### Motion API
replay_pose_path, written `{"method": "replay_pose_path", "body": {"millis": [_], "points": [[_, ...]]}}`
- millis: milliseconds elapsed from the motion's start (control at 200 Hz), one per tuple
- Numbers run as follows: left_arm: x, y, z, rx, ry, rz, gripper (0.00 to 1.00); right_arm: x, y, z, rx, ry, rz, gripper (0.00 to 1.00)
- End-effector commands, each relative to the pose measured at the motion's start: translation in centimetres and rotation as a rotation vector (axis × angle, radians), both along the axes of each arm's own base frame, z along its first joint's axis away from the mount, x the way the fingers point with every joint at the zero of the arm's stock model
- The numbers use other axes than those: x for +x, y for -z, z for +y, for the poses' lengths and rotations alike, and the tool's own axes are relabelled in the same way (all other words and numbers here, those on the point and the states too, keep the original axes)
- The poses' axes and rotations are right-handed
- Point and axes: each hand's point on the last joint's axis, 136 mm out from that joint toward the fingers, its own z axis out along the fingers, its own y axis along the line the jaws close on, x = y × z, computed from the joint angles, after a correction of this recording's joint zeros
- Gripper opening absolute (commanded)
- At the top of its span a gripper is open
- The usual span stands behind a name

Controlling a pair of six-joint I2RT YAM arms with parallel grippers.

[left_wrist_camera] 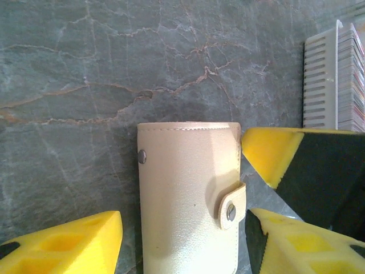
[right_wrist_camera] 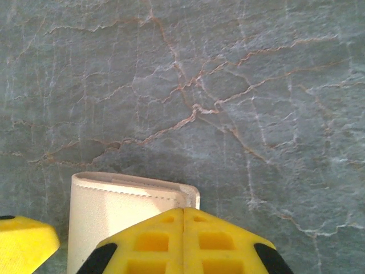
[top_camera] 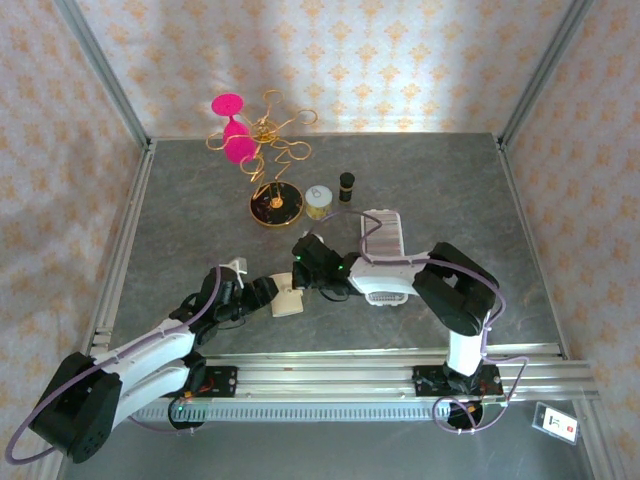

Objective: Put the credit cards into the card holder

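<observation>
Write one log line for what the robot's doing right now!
left gripper: open around cream card holder | right gripper: shut, at its corner | card holder: snapped closed, on table

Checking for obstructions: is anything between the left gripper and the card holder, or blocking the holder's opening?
Nothing between them: the card holder lies between the fingers of the open left gripper. Its snap tab looks fastened, so the holder is closed to cards. The shut right gripper sits by that edge.
</observation>
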Motion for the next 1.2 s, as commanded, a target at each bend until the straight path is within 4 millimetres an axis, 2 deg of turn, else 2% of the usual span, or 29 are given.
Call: {"method": "replay_pose_path", "body": {"millis": [0,240,430,591,786,1011,1156,1196], "points": [[0.0,0.2,0.1,0.014,-0.002,-0.012,0.6,0.0,-1.5,0.6,0.042,0.006,-0.033,0.03],[-0.1,0.2,0.1,0.019,-0.001,-0.01,0.6,-0.2,-1.1,0.6,0.018,0.001,-0.03,0.02],[-0.2,0.5,0.1,0.02,-0.001,-0.004,0.58,-0.4,-1.7,0.8,0.028,-0.01,-0.042,0.02],[-0.3,0.6,0.1,0.02,-0.005,0.001,0.55,-0.7,-0.5,0.9,0.01,-0.014,-0.025,0.0],[-0.4,0.6,-0.2,0.013,0.005,-0.001,0.51,-0.9,1.5,-0.2,-0.039,0.014,-0.002,0.0],[-0.6,0.9,-0.6,0.016,0.017,0.008,0.48,-1.3,2.3,-1.3,-0.052,0.043,0.005,0.0],[-0.7,1.3,-0.6,0.029,0.017,0.02,0.47,-1.5,2.5,-1.3,-0.041,0.042,0.014,0.0],[-0.7,1.5,-0.6,0.03,0.018,0.023,0.44,-1.5,2.5,-1.2,-0.038,0.042,0.015,0.0]]}}
